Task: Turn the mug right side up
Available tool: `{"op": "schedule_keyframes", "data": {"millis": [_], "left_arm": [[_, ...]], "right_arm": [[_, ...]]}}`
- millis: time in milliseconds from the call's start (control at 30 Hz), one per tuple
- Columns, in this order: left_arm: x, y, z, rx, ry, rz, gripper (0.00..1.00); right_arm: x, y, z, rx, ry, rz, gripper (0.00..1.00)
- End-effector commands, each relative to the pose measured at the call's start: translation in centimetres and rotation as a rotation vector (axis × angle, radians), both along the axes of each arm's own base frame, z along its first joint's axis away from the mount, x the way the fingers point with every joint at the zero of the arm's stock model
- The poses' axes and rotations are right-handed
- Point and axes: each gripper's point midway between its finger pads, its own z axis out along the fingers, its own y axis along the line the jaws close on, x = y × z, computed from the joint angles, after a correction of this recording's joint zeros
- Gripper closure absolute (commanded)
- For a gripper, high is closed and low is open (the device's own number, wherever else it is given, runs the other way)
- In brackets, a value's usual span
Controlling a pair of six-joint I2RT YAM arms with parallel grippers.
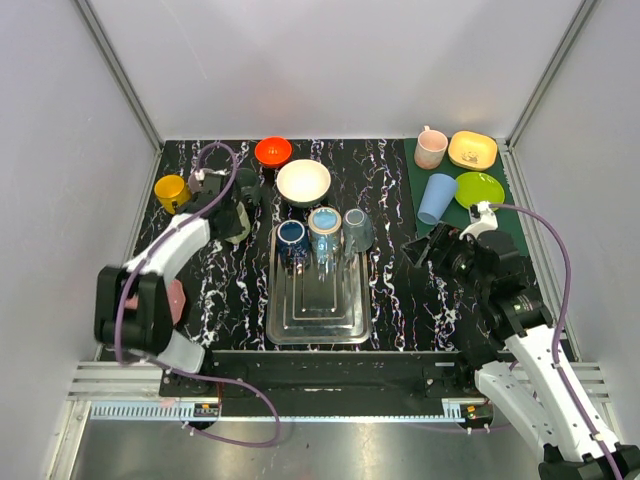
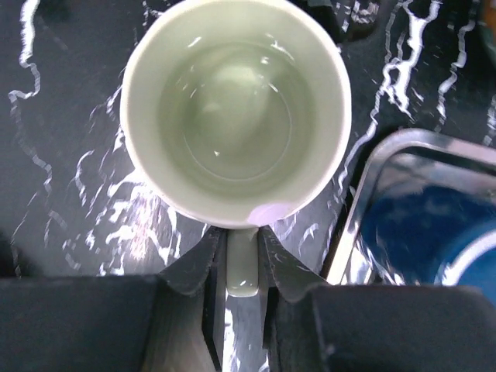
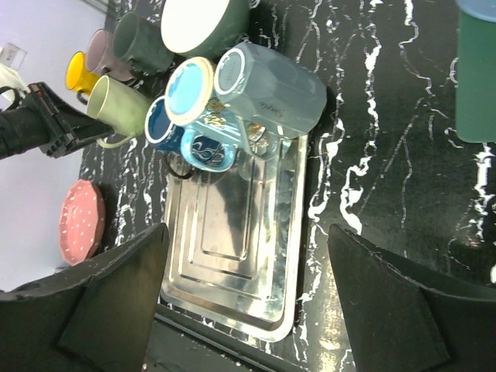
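Observation:
A pale green mug (image 2: 232, 108) stands upright on the black marbled table, its open mouth facing up into the left wrist view. My left gripper (image 2: 236, 240) is shut on its handle (image 2: 242, 267), one finger on each side. In the top view the mug (image 1: 238, 220) sits left of the tray, under my left gripper (image 1: 222, 200). It also shows in the right wrist view (image 3: 124, 108). My right gripper (image 1: 430, 245) is open and empty, hovering right of the tray; its fingers frame the tray in the right wrist view (image 3: 246, 232).
A metal tray (image 1: 318, 305) holds a dark blue mug (image 1: 291, 237), a light blue mug (image 1: 324, 222) and a grey glass mug (image 1: 357, 228). A yellow mug (image 1: 171, 190), white bowl (image 1: 303, 182), orange bowl (image 1: 272, 151), pink plate (image 1: 176, 300), blue cup (image 1: 436, 198) and green plate (image 1: 479, 188) stand around.

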Motion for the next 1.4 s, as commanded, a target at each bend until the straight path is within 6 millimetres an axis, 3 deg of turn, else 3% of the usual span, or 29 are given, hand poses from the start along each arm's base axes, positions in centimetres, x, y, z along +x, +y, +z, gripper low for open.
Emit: {"op": "schedule_keyframes", "data": {"millis": [0,67,200,300,367,400,467,500,567,633,800,1067,1200,1367], "left_arm": [[-2.1,-1.8,11.6,-0.074,-0.317,-0.029,1.00],[-3.4,-2.6,14.9,-0.092,-0.391,-0.045,1.00],[-7.4,-6.5,21.7,-0.242,-0.555,-0.160,1.00],[-9.5,-10.9,25.4,-0.470,-0.638,-0.309,1.00],[-11.4,-13.7,26.8,-0.636,-0.652,-0.409,1.00],[-12.0,-15.2,29.2,-0.720,-0.726,-0.472,1.00],[-13.7,-17.5,30.6,-0.858,-0.717,-0.555,1.00],[-14.5,-18.5,32.5,-0.937,-0.754,-0.611,1.00],[-15.3,-20.2,33.3,-0.992,-0.741,-0.665,1.00],[-15.9,-21.2,35.4,-1.056,-0.784,-0.720,1.00],[-16.1,-23.7,36.6,-1.143,-0.792,-0.776,1.00],[-16.7,-26.1,35.9,-1.207,-0.756,-0.819,1.00],[-17.2,-26.4,35.6,-1.220,-0.732,-0.832,1.00],[-17.9,-26.1,35.4,-1.225,-0.721,-0.839,1.00]], "right_arm": [[0.3,2.2,2.0,0.089,-0.056,0.092,0.12],[0.7,3.1,2.9,0.127,-0.066,0.133,0.12],[0.0,5.8,5.9,0.228,-0.098,0.288,0.14],[-1.3,7.8,8.9,0.354,-0.129,0.425,0.13],[-1.9,8.9,11.2,0.463,-0.160,0.494,0.13],[-2.8,9.4,11.9,0.501,-0.163,0.544,0.13],[-3.7,10.2,13.5,0.579,-0.188,0.603,0.13],[-4.3,10.8,13.9,0.596,-0.183,0.637,0.13],[-4.6,11.8,14.5,0.608,-0.175,0.681,0.13],[-5.2,13.6,14.3,0.613,-0.139,0.747,0.15],[-5.3,15.1,15.5,0.653,-0.165,0.777,0.17],[-3.6,14.8,16.3,0.708,-0.260,0.695,0.21],[-2.4,14.5,16.5,0.741,-0.306,0.631,0.35],[-1.2,14.1,16.5,0.783,-0.342,0.566,0.44]]}}
